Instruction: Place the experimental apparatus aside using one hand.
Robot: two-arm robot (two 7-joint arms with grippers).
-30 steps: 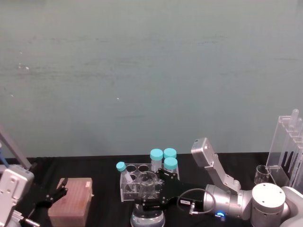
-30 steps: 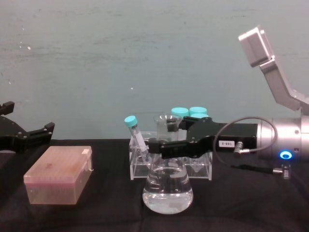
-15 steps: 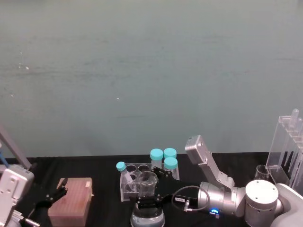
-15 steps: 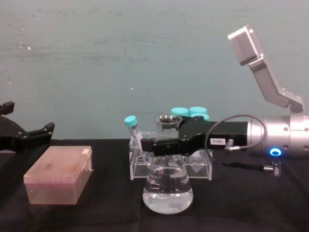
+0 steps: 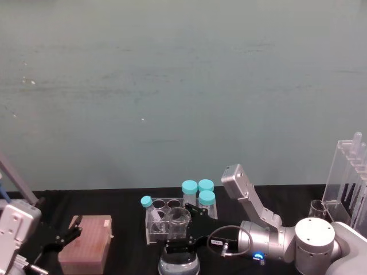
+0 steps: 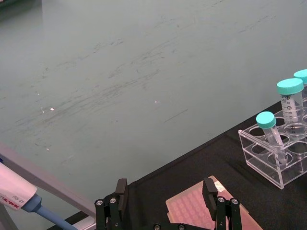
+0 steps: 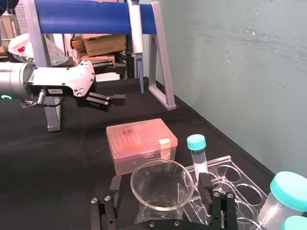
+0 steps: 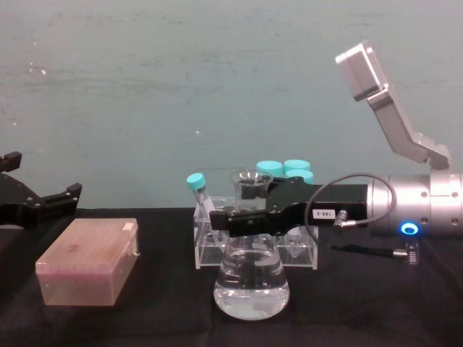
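Lower centre: right hand (image 8: pixel 230 216) spread astride flask (image 8: pixel 251 282) neck, not gripping; glass likely slick, fragile, liquid-heavy; grip under rim. Left hand (image 8: pixel 45 175) spread, idle, left edge.

A glossy clear glass flask (image 8: pixel 251 282); a smooth transparent acrylic tube rack (image 8: pixel 307 260) with teal plastic caps (image 8: pixel 269 167); a frosted pink plastic box (image 8: pixel 87 271); a matt black cloth (image 8: pixel 145 325); the right arm (image 8: pixel 427 210) in satin silver metal.
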